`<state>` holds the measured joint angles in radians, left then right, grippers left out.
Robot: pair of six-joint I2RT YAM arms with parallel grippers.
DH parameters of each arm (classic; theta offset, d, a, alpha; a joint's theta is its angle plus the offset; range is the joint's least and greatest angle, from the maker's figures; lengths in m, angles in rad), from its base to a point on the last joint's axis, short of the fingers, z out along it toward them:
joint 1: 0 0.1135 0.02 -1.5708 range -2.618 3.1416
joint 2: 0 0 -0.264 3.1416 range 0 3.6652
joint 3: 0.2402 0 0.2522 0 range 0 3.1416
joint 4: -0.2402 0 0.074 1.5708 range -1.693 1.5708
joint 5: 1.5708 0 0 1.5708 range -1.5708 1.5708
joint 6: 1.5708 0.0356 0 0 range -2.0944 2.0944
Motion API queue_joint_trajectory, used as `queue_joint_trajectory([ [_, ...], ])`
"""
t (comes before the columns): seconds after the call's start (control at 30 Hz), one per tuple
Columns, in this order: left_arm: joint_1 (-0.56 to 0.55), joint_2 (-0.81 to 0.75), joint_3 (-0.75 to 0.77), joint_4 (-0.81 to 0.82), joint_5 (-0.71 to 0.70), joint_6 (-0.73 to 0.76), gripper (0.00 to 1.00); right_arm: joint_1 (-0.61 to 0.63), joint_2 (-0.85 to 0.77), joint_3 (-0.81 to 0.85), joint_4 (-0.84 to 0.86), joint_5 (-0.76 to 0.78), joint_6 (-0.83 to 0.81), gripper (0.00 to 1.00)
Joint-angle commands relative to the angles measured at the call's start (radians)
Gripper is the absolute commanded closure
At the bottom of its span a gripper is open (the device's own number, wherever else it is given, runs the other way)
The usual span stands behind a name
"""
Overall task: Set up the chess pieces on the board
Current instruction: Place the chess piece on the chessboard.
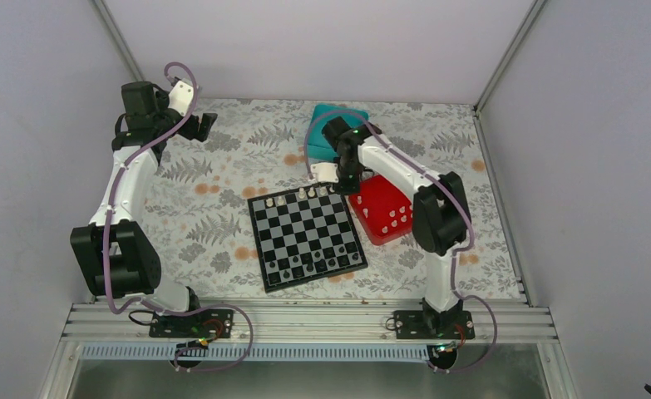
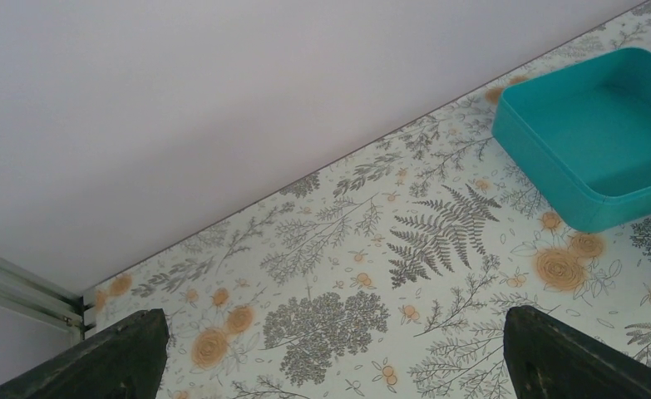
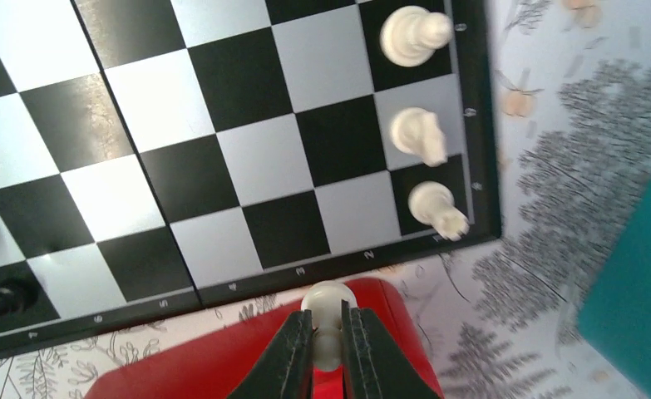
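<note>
The board (image 1: pixel 308 233) lies mid-table, its squares filling the right wrist view (image 3: pixel 247 158). Several white chess pieces (image 1: pixel 301 194) stand along its far row; three of them (image 3: pixel 419 135) show at the board's corner. My right gripper (image 3: pixel 328 320) is shut on a white pawn (image 3: pixel 328 298), held above the edge of the red tray (image 3: pixel 222 366), just off the board's border. From above, that gripper (image 1: pixel 344 179) hangs at the board's far right corner. My left gripper (image 2: pixel 330 349) is open and empty over the tablecloth at the far left (image 1: pixel 205 126).
The red tray (image 1: pixel 372 195) right of the board holds more white pieces (image 1: pixel 397 218). A teal box (image 1: pixel 332 120) (image 2: pixel 596 141) stands behind the board. Dark pieces (image 1: pixel 313 264) line the board's near row; two show at the left of the right wrist view (image 3: pixel 2 299).
</note>
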<state>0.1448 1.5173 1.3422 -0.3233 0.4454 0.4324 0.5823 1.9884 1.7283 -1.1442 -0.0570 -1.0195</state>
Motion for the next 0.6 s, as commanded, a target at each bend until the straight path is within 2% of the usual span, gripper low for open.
queue_joint_trajectory([
  [0.0,0.006,-0.036,-0.002,0.013,0.014,-0.009,0.00,0.007,0.054,0.018,0.030,-0.025,0.008,0.90],
  [0.57,0.007,-0.038,-0.015,0.022,0.001,-0.003,0.00,0.005,0.164,0.027,0.072,-0.067,-0.013,0.89],
])
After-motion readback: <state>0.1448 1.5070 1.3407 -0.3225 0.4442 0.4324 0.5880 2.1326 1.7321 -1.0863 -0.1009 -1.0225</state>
